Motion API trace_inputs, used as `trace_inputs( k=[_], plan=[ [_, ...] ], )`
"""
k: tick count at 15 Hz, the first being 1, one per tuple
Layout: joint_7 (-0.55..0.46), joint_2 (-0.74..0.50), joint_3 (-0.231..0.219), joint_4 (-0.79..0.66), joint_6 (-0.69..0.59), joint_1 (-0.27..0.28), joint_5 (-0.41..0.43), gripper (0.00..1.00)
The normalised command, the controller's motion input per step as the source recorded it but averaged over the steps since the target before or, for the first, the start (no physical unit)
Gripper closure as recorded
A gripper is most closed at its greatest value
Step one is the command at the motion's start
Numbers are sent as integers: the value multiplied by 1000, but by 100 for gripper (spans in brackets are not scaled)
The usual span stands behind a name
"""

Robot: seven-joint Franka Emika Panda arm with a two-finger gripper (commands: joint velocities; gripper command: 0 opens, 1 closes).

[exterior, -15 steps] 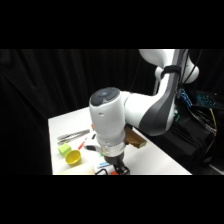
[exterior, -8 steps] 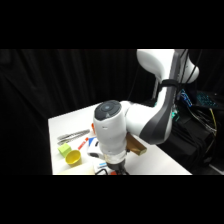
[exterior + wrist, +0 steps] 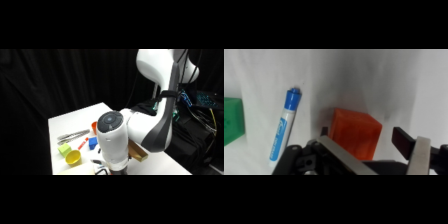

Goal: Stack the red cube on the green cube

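Stacking not yet done: red cube [image 3: 355, 134] on the tabletop [image 3: 349, 75], between the gripper [image 3: 374, 150] fingers, which stand apart and not clamped. Green cube [image 3: 233, 120] well off to one side at the wrist view's edge, cut off, with a blue-capped marker [image 3: 284, 131] lying between. Grasp, lift, carry and placing all judged left. Side view: red cube hidden behind the arm; yellow cup [image 3: 73, 157], blue cube [image 3: 93, 144], tongs [image 3: 72, 135] visible.

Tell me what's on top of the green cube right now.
Nothing shows on the green cube; its visible top is bare, the rest out of frame. The red cube sits apart on the table.
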Motion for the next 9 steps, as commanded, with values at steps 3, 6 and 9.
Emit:
trace_inputs(
  k=[3,6,9],
  plan=[
    [61,96,-36,137,55,41,12,0],
    [61,77,-42,123,59,39,9,34],
    [72,42,-39,92,59,48,5,59]
  ],
)
